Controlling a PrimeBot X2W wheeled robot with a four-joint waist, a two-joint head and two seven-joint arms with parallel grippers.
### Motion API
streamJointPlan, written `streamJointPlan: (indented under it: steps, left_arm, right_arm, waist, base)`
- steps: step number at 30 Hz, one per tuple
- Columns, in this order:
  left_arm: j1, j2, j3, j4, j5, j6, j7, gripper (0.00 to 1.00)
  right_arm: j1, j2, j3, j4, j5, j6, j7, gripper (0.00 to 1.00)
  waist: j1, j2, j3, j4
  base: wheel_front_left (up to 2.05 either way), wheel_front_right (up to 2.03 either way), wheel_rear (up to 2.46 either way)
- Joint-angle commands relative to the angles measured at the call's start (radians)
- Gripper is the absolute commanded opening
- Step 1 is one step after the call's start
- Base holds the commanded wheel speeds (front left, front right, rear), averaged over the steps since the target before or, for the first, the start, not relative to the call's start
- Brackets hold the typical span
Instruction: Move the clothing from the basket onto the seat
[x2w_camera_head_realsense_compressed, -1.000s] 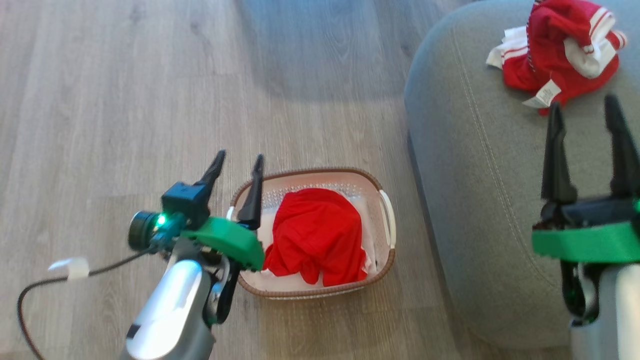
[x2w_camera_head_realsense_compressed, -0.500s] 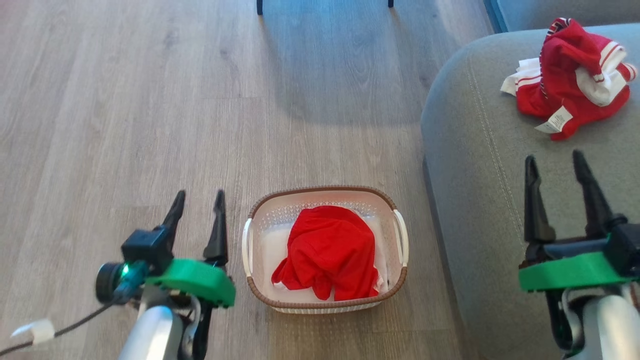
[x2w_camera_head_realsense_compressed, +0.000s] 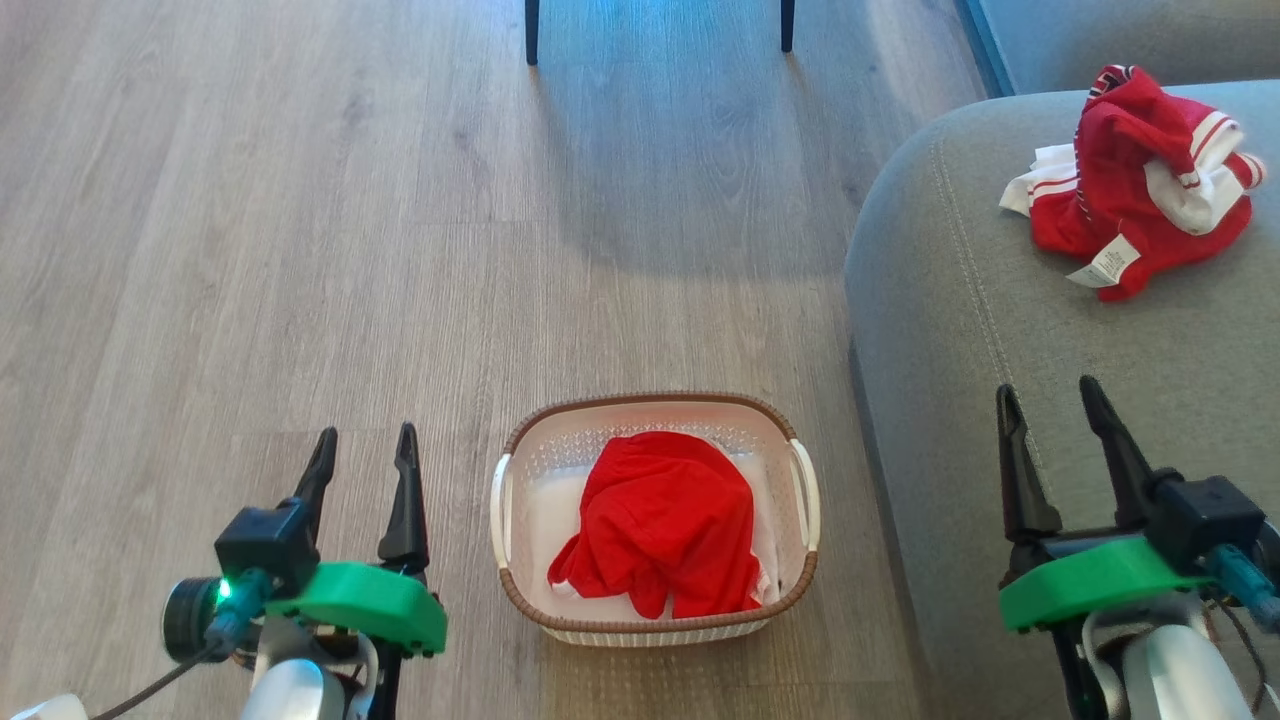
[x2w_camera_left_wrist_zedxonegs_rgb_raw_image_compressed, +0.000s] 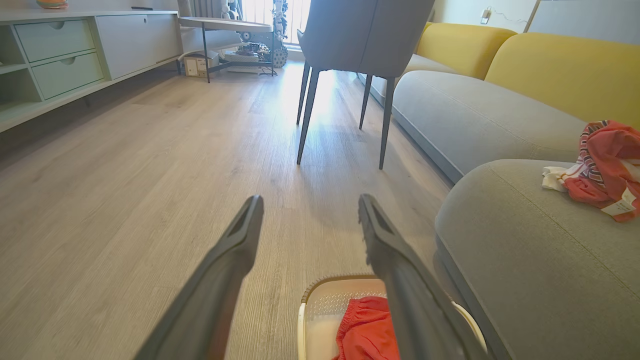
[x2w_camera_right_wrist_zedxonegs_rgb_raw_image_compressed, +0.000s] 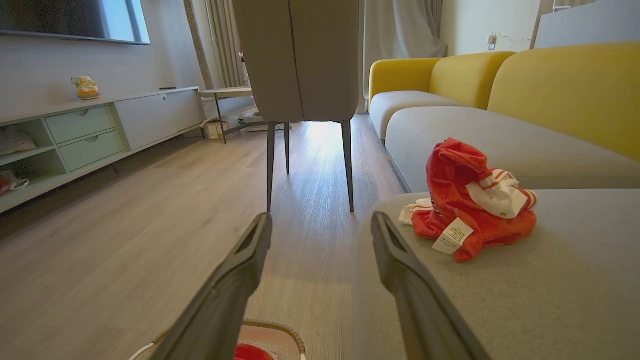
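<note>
The white basket (x2w_camera_head_realsense_compressed: 806, 495) with a brown rim stands on the wood floor and holds the crumpled red shorts (x2w_camera_head_realsense_compressed: 660, 522). The red jersey (x2w_camera_head_realsense_compressed: 1135, 185) with white striped trim lies bunched on the grey seat (x2w_camera_head_realsense_compressed: 960, 330) at the right. My left gripper (x2w_camera_head_realsense_compressed: 362, 450) hangs open to the left of the basket, holding nothing. Over the seat's front edge my right gripper (x2w_camera_head_realsense_compressed: 1045, 405) is open and holds nothing, well short of the jersey. The left wrist view shows the basket (x2w_camera_left_wrist_zedxonegs_rgb_raw_image_compressed: 310, 300), shorts (x2w_camera_left_wrist_zedxonegs_rgb_raw_image_compressed: 367, 332) and jersey (x2w_camera_left_wrist_zedxonegs_rgb_raw_image_compressed: 602, 167). In the right wrist view the jersey (x2w_camera_right_wrist_zedxonegs_rgb_raw_image_compressed: 462, 200) lies ahead on the seat (x2w_camera_right_wrist_zedxonegs_rgb_raw_image_compressed: 550, 280).
A grey chair (x2w_camera_left_wrist_zedxonegs_rgb_raw_image_compressed: 367, 30) on thin dark legs (x2w_camera_head_realsense_compressed: 531, 30) stands beyond the basket. A yellow-backed sofa (x2w_camera_right_wrist_zedxonegs_rgb_raw_image_compressed: 560, 85) runs along the right, a low pale cabinet (x2w_camera_right_wrist_zedxonegs_rgb_raw_image_compressed: 85, 130) along the left wall. Bare wood floor (x2w_camera_head_realsense_compressed: 300, 250) spreads to the left.
The head camera has tilted up and back, shifting the whole picture. Both grippers have drawn back toward the bottom edge; the left one has moved off the basket's rim. Both stay open.
</note>
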Motion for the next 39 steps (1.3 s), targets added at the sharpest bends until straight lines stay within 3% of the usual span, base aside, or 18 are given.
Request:
streamJointPlan:
  steps: [1,28,39]
  left_arm:
    - [-0.027,0.005,0.038,-0.034,0.011,-0.001,-0.014,1.0]
    - [-0.02,-0.021,0.084,-0.033,0.038,-0.021,-0.014,1.0]
    - [-0.117,-0.023,0.039,0.042,0.064,-0.053,-0.014,1.0]
  right_arm:
    - [-0.021,0.0,0.026,-0.03,0.007,0.0,-0.004,1.0]
    - [-0.052,0.0,0.026,-0.004,0.006,0.0,-0.012,1.0]
    - [-0.133,0.0,-0.007,-0.072,-0.014,0.0,-0.012,1.0]
  waist:
    - [0.0001,0.0,-0.001,0.0]
    - [0.0001,0.0,0.029,-0.004]
    - [0.0001,0.0,0.196,-0.017]
  base:
    - [0.0,0.0,0.0]
    - [0.0,0.0,0.0]
    - [0.0,0.0,0.0]
